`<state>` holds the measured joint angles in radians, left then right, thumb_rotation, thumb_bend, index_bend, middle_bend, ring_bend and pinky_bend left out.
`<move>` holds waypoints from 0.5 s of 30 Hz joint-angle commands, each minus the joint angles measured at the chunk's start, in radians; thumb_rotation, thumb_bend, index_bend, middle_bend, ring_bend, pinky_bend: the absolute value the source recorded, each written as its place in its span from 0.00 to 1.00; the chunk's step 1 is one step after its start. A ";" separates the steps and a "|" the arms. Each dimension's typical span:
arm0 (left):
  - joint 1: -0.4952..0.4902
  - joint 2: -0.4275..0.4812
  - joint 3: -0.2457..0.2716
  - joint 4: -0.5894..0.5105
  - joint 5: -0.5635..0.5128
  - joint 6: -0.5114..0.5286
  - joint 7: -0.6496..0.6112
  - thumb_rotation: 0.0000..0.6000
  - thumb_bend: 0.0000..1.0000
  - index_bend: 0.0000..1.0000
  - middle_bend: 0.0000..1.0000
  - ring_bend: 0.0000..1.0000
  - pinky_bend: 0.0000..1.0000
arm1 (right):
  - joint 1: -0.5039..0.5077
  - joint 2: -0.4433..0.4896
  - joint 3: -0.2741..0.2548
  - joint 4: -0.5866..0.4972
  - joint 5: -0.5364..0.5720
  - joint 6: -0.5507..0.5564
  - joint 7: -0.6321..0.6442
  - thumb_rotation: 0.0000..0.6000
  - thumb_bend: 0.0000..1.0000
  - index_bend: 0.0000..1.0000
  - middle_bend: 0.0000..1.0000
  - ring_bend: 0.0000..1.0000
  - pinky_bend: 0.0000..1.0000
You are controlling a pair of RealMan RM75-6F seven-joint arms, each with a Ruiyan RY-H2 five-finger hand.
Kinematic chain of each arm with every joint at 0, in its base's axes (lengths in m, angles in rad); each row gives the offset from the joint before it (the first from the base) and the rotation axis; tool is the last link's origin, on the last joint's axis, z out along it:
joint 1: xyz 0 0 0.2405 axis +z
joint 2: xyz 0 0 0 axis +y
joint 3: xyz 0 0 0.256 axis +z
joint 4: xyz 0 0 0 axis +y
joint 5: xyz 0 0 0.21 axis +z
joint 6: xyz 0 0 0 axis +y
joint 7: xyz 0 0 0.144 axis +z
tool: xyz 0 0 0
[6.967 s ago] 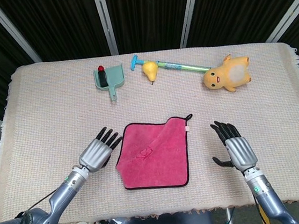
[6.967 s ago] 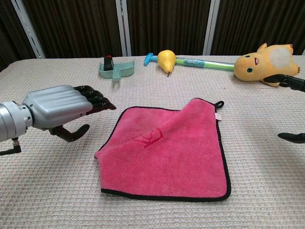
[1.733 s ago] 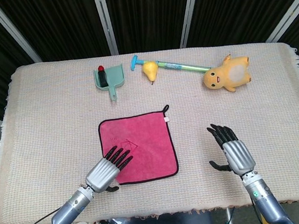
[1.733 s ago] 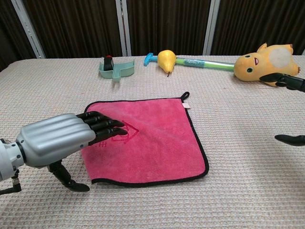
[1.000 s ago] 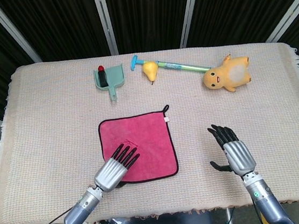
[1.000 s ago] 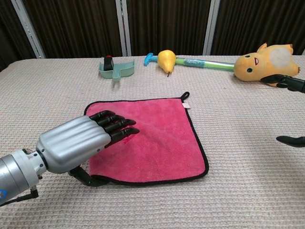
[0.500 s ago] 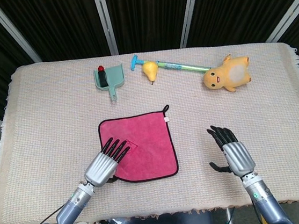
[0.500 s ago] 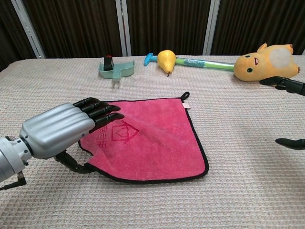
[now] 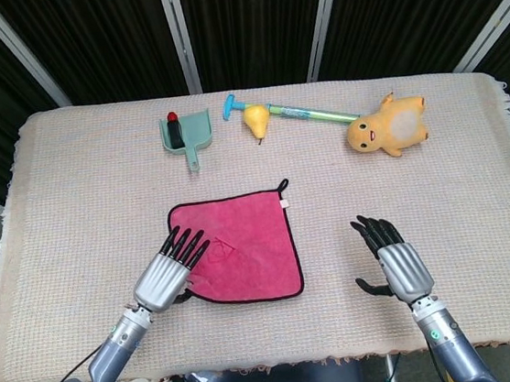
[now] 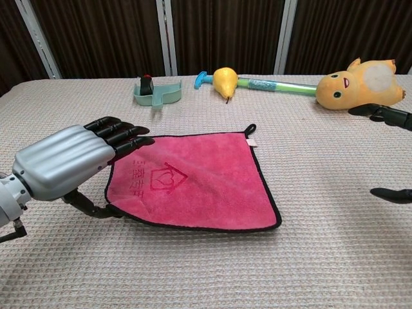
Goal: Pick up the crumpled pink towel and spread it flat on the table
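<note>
**Pink towel lies flat near the front of the table**

The pink towel [image 9: 237,250] is spread out on the table [image 9: 71,193], near the front edge and a bit to the left of the middle. It has a black border all around and a small black loop at its far right corner. A little house shape is stitched into it — the chest view shows this best.

The left hand [image 9: 165,273] is at the near left corner of the towel. Its dark fingers [image 10: 119,136] are stretched out straight and apart, reaching over the left edge of the cloth. Its thumb points down beside the near left corner. I cannot tell if the thumb is under the edge or just touching it. The hand is not grasping anything.

The right hand [image 9: 397,265] is well apart from the towel, off to the right. Its fingers are spread and point away from the robot — it holds nothing. In the chest view only its dark fingertips [image 10: 386,116] show at the right edge.

At the back of the table sit other things. There is a green dustpan [image 9: 186,132] with something red and black in it, a yellow pear [image 9: 256,117], a long green and blue stick toy [image 9: 306,111] behind the pear, and a yellow plush toy [image 9: 386,128] at the right.
</note>
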<state>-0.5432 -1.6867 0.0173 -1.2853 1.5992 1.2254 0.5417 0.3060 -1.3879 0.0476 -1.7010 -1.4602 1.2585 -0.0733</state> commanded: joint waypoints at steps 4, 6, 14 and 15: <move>0.004 0.020 0.002 -0.010 0.003 0.000 -0.018 1.00 0.11 0.00 0.00 0.00 0.00 | -0.001 0.001 0.001 0.001 0.000 0.000 0.004 1.00 0.28 0.00 0.00 0.00 0.00; 0.001 0.036 0.009 -0.022 0.011 -0.005 -0.039 1.00 0.08 0.00 0.00 0.00 0.00 | -0.001 0.000 0.002 0.000 0.001 0.001 0.006 1.00 0.28 0.00 0.00 0.00 0.00; -0.005 0.069 0.014 -0.073 0.016 -0.027 -0.095 1.00 0.01 0.00 0.00 0.00 0.00 | -0.003 0.000 0.000 -0.004 -0.003 0.003 0.005 1.00 0.28 0.00 0.00 0.00 0.00; -0.006 0.071 0.014 -0.076 0.016 -0.029 -0.095 1.00 0.01 0.00 0.00 0.00 0.00 | -0.003 0.001 0.000 -0.004 -0.003 0.003 0.004 1.00 0.28 0.00 0.00 0.00 0.00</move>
<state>-0.5480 -1.6185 0.0309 -1.3583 1.6163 1.1998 0.4489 0.3034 -1.3871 0.0473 -1.7054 -1.4628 1.2613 -0.0693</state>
